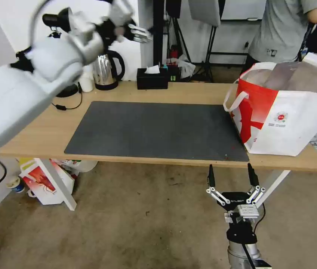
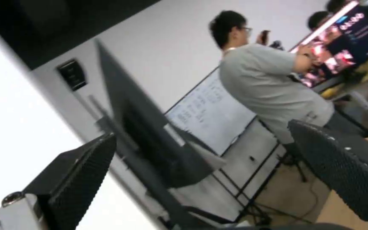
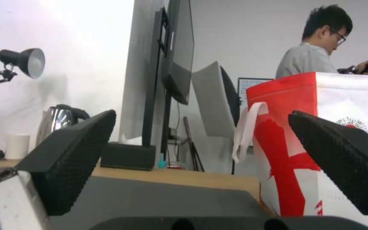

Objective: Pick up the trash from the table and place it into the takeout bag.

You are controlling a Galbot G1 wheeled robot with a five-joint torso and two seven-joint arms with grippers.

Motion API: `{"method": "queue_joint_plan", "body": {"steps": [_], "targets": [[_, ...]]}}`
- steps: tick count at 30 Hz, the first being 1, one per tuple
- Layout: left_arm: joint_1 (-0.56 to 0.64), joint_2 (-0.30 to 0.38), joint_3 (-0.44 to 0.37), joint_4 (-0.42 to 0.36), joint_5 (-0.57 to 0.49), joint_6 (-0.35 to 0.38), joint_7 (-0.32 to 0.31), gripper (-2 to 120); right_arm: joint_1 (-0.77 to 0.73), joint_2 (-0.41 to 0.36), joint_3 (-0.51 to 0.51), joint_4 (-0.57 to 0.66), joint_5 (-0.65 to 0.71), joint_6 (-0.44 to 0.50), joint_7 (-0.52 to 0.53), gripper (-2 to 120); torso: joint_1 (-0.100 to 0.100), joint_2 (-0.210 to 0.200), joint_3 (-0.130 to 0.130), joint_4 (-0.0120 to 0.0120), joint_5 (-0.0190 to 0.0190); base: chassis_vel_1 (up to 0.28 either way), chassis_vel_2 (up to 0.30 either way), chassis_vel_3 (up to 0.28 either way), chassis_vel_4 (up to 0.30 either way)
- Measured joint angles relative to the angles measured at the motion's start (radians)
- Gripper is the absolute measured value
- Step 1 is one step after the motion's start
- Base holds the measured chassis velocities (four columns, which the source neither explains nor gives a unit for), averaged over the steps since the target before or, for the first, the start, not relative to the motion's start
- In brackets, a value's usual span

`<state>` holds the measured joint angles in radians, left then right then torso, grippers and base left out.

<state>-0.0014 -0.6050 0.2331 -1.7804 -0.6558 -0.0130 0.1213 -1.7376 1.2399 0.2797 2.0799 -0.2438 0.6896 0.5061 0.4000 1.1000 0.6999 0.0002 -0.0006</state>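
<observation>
Head view: we see the long light-wood counter [image 1: 188, 93] bare of trash; the large white-and-red takeout bag [image 1: 282, 119] stands upright at its right end. Right pincer [image 1: 230, 179] hangs wide below the counter edge, left pincer [image 1: 136, 33] raised, wide, likely retracted.

The mat [image 1: 154, 129] lies in the middle of the bench [image 1: 46, 130]. The takeout bag [image 1: 289, 112] stands at the bench's right end, touching the mat's right edge. Along the far edge stand the kettle [image 1: 104, 71], left, and the tissue box [image 1: 151, 78], right of it.
</observation>
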Motion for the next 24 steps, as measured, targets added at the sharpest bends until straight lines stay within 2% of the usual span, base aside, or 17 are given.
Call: {"method": "queue_joint_plan", "body": {"steps": [1, 2, 3, 4, 5, 6, 8, 10, 11, 14, 18, 21, 24], "targets": [[0.082, 0.027, -0.083, -0.028, 0.001, -0.002, 0.001, 100, 0.000, 0.000, 0.000, 0.000, 0.000, 0.000, 0.000, 100, 0.000, 0.000, 0.000, -0.0002, -0.0001, 0.000, 0.000, 0.000, 0.000], [0.082, 0.027, -0.083, -0.028, 0.001, -0.002, 0.001, 100, 0.000, 0.000, 0.000, 0.000, 0.000, 0.000, 0.000, 100, 0.000, 0.000, 0.000, -0.0002, -0.0001, 0.000, 0.000, 0.000, 0.000], [0.130, 0.041, -0.132, -0.045, 0.001, -0.002, 0.003, 100, 0.000, 0.000, 0.000, 0.000, 0.000, 0.000, 0.000, 100, 0.000, 0.000, 0.000, -0.0001, 0.0003, 0.000, 0.000, 0.000, 0.000], [0.225, 0.066, -0.238, -0.079, 0.001, -0.003, 0.002, 100, 0.000, 0.000, 0.000, 0.000, 0.000, 0.000, 0.000, 100, 0.000, 0.000, 0.000, 0.0003, -0.0002, 0.000, 0.000, 0.000, 0.000], [0.282, 0.082, -0.297, -0.101, -0.002, -0.007, -0.001, 100, 0.000, 0.000, 0.000, 0.000, 0.000, 0.000, 0.000, 100, 0.000, 0.000, 0.000, 0.0002, 0.0003, 0.000, 0.000, 0.000, 0.000], [0.282, 0.082, -0.297, -0.101, -0.002, -0.007, -0.001, 100, 0.000, 0.000, 0.000, 0.000, 0.000, 0.000, 0.000, 100, 0.000, 0.000, 0.000, 0.0002, 0.0003, 0.000, 0.000, 0.000, 0.000], [0.416, 0.106, -0.410, -0.146, -0.010, -0.020, -0.025, 100, 0.000, 0.000, 0.000, 0.000, 0.000, 0.000, 0.000, 100, 0.000, 0.000, 0.000, -0.0001, 0.0007, 0.000, 0.000, 0.000, 0.000], [0.552, 0.106, -0.535, -0.186, -0.012, -0.022, -0.048, 100, 0.000, 0.000, 0.000, 0.000, 0.000, 0.000, 0.000, 100, 0.000, 0.000, 0.000, -0.0005, 0.0001, 0.000, 0.000, 0.000, 0.000], [0.552, 0.106, -0.535, -0.186, -0.012, -0.022, -0.048, 100, 0.000, 0.000, 0.000, 0.000, 0.000, 0.000, 0.000, 100, 0.000, 0.000, 0.000, -0.0005, 0.0001, 0.000, 0.000, 0.000, 0.000], [0.737, 0.095, -0.708, -0.243, -0.012, -0.021, -0.073, 100, 0.000, 0.000, 0.000, 0.000, 0.000, 0.000, 0.000, 100, 0.000, 0.000, 0.000, 0.0001, 0.0005, 0.000, 0.000, 0.000, 0.000], [0.840, 0.065, -0.795, -0.273, -0.010, -0.019, -0.082, 100, 0.000, 0.000, 0.000, 0.000, 0.000, 0.000, 0.000, 100, 0.000, 0.000, 0.000, -0.0001, 0.0004, 0.000, 0.000, 0.000, 0.000], [0.873, 0.042, -0.827, -0.288, -0.009, -0.019, -0.083, 100, 0.000, 0.000, 0.000, 0.000, 0.000, 0.000, 0.000, 100, 0.000, 0.000, 0.000, -0.0005, 0.0007, 0.000, 0.000, 0.000, 0.000], [0.930, -0.011, -0.879, -0.312, -0.003, -0.018, -0.083, 100, 0.000, 0.000, 0.000, 0.000, 0.000, 0.000, 0.000, 100, 0.000, 0.000, 0.000, -0.0004, 0.0007, 0.000, 0.000, 0.000, 0.000]]}}
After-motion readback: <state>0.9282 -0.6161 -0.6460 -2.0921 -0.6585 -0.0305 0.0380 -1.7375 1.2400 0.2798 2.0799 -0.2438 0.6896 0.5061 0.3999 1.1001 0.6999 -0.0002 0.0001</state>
